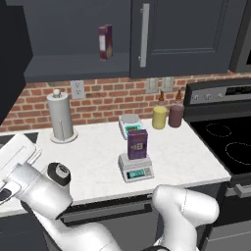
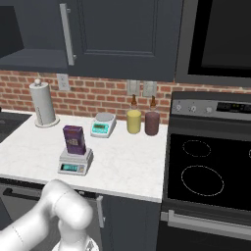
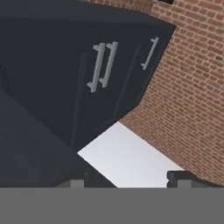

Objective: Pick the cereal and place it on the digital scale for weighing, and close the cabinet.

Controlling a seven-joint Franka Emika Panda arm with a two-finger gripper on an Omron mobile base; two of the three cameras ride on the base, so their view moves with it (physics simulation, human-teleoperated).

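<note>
The cereal (image 1: 138,143) stands upright on the digital scale (image 1: 136,168), mid-counter, in front of a smaller white scale (image 1: 130,125). The cabinet (image 1: 78,39) is open on its left side, with a maroon box (image 1: 105,42) on the shelf. In the hand view the gripper (image 3: 127,180) appears spread, holding nothing, though only its fingertips show.

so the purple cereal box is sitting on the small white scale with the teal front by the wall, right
Not quite. The cereal stands on the digital scale, the light-grey one nearer the counter's front edge. The white scale with the teal front sits bare behind it by the brick wall. The left base view shows both.
</note>
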